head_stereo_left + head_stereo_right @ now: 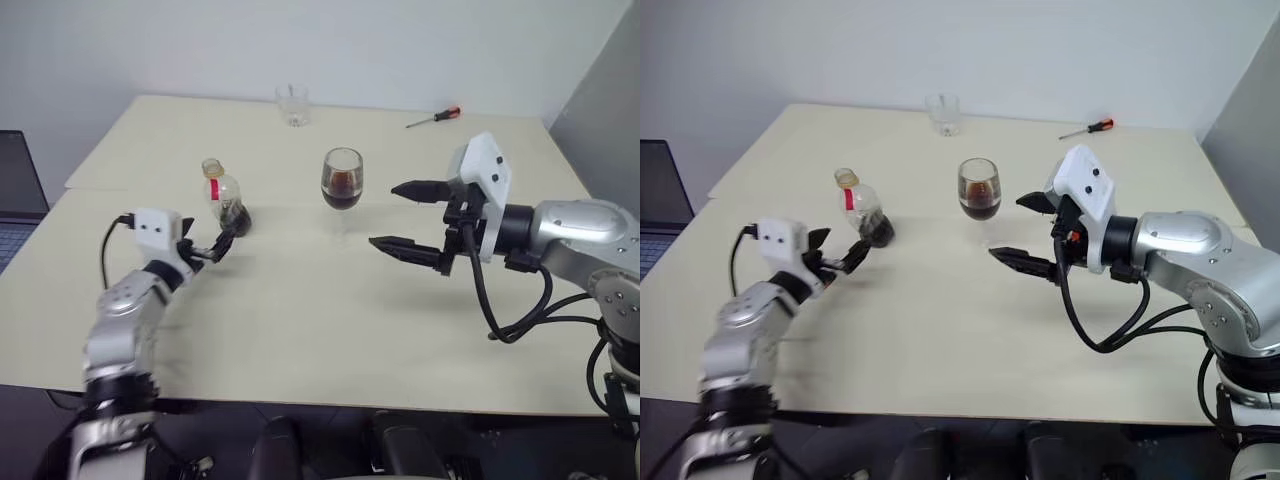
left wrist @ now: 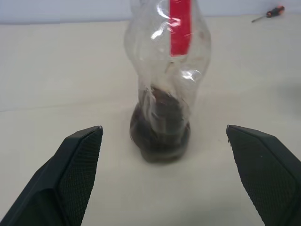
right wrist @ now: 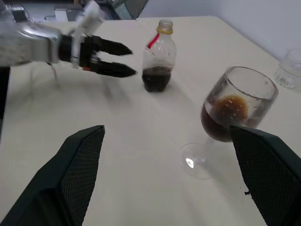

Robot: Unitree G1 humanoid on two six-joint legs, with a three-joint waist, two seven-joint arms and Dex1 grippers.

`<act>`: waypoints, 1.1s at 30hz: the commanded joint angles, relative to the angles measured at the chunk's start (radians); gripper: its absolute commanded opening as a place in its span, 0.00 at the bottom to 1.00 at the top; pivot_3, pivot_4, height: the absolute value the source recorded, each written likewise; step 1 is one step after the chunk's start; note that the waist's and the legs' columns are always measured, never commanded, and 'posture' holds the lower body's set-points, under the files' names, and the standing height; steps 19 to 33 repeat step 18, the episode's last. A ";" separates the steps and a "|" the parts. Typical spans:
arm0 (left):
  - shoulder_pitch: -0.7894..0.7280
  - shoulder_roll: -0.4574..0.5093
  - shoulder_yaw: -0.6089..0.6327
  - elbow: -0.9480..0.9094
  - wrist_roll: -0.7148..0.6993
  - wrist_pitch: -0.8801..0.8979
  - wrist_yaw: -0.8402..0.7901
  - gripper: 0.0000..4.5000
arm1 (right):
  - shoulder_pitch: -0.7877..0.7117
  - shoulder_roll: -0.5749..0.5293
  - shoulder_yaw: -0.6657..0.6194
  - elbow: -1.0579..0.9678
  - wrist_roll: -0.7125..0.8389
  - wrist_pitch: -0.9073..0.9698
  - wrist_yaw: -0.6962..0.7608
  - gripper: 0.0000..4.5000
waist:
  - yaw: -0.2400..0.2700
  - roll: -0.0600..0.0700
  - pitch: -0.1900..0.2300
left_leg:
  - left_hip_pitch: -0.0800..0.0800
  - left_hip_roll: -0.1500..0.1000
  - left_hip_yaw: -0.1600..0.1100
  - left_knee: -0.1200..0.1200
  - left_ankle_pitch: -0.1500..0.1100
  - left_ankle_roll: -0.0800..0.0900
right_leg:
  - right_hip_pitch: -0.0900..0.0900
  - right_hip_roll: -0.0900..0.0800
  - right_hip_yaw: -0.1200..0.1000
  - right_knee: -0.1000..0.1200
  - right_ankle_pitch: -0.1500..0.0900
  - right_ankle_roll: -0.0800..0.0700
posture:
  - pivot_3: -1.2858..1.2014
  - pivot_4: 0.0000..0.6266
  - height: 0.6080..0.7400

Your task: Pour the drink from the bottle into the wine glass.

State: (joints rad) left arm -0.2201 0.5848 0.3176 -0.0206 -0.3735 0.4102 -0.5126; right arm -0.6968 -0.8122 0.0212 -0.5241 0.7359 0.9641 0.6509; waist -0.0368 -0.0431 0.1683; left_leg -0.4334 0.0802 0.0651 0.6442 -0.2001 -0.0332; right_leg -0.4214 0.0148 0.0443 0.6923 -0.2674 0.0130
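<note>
The bottle (image 1: 224,196) stands upright on the table, left of centre, with an open mouth, a yellowish neck ring, a red strip at the neck and a little dark drink (image 2: 160,134) in its base. My left gripper (image 1: 228,238) is open just in front of the bottle, fingers apart from it on either side, holding nothing. The wine glass (image 1: 342,180) stands mid-table, its bowl about half full of the dark drink (image 3: 221,123). My right gripper (image 1: 382,215) hovers open to the right of the glass, well above the table, touching nothing.
A short clear tumbler (image 1: 293,104) stands at the far edge of the cream table (image 1: 300,330). A screwdriver (image 1: 434,117) with a red handle lies at the back right. A dark laptop (image 1: 15,195) sits off the table's left side.
</note>
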 commanded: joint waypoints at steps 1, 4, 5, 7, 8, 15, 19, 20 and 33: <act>0.003 0.086 0.071 -0.162 -0.104 0.085 -0.074 1.00 | -0.003 -0.030 -0.028 0.032 -0.034 -0.067 0.065 1.00 | 0.006 0.000 0.000 | 0.000 0.000 0.000 0.000 0.000 0.000 | 0.000 0.000 -0.001 0.000 0.000 0.000 | 0.52 0.24 1.00; -0.022 0.213 0.109 -0.227 -0.214 0.167 -0.205 1.00 | 0.024 -0.080 -0.036 0.107 -0.078 -0.125 0.143 1.00 | 0.012 -0.002 0.000 | 0.000 -0.001 0.000 0.001 0.000 0.000 | 0.001 0.001 -0.003 0.000 -0.003 -0.004 | 0.52 0.24 1.00; -0.034 0.263 0.089 -0.232 -0.211 0.180 -0.242 1.00 | 0.031 -0.095 -0.038 0.145 -0.099 -0.153 0.166 1.00 | 0.012 -0.001 0.000 | 0.000 0.000 0.000 0.001 0.000 0.000 | 0.001 0.001 -0.003 0.000 -0.003 -0.005 | 0.52 0.24 1.00; -0.070 0.337 0.065 -0.230 -0.221 0.204 -0.300 1.00 | 0.040 -0.117 -0.044 0.214 -0.130 -0.200 0.204 1.00 | 0.012 -0.001 0.000 | 0.000 -0.002 0.001 0.000 0.000 0.000 | 0.001 0.000 -0.003 -0.001 -0.003 -0.005 | 0.52 0.24 1.00; -0.084 0.354 0.060 -0.228 -0.228 0.212 -0.313 1.00 | 0.043 -0.122 -0.047 0.236 -0.140 -0.216 0.217 1.00 | 0.011 -0.001 0.000 | 0.001 -0.002 0.002 0.000 0.000 0.000 | 0.002 0.000 -0.003 -0.002 -0.003 -0.004 | 0.52 0.24 1.00; -0.206 0.413 0.003 -0.195 -0.257 0.246 -0.420 1.00 | 0.033 -0.144 -0.049 0.356 -0.192 -0.297 0.310 1.00 | 0.008 0.001 0.001 | 0.000 -0.001 0.003 0.000 0.000 0.000 | 0.001 0.002 -0.002 -0.001 -0.006 -0.001 | 0.52 0.24 1.00; -0.240 0.429 -0.019 -0.191 -0.267 0.253 -0.466 1.00 | 0.015 -0.136 -0.053 0.384 -0.193 -0.308 0.332 1.00 | 0.004 0.001 0.001 | 0.001 -0.001 0.003 -0.001 0.000 0.000 | 0.000 0.002 -0.002 0.000 -0.006 -0.002 | 0.52 0.24 1.00; -0.240 0.429 -0.019 -0.191 -0.267 0.253 -0.466 1.00 | 0.015 -0.136 -0.053 0.384 -0.193 -0.308 0.332 1.00 | 0.004 0.001 0.001 | 0.001 -0.001 0.003 -0.001 0.000 0.000 | 0.000 0.002 -0.002 0.000 -0.006 -0.002 | 0.52 0.24 1.00; -0.240 0.429 -0.019 -0.191 -0.267 0.253 -0.466 1.00 | 0.015 -0.136 -0.053 0.384 -0.193 -0.308 0.332 1.00 | 0.004 0.001 0.001 | 0.001 -0.001 0.003 -0.001 0.000 0.000 | 0.000 0.002 -0.002 0.000 -0.006 -0.002 | 0.52 0.24 1.00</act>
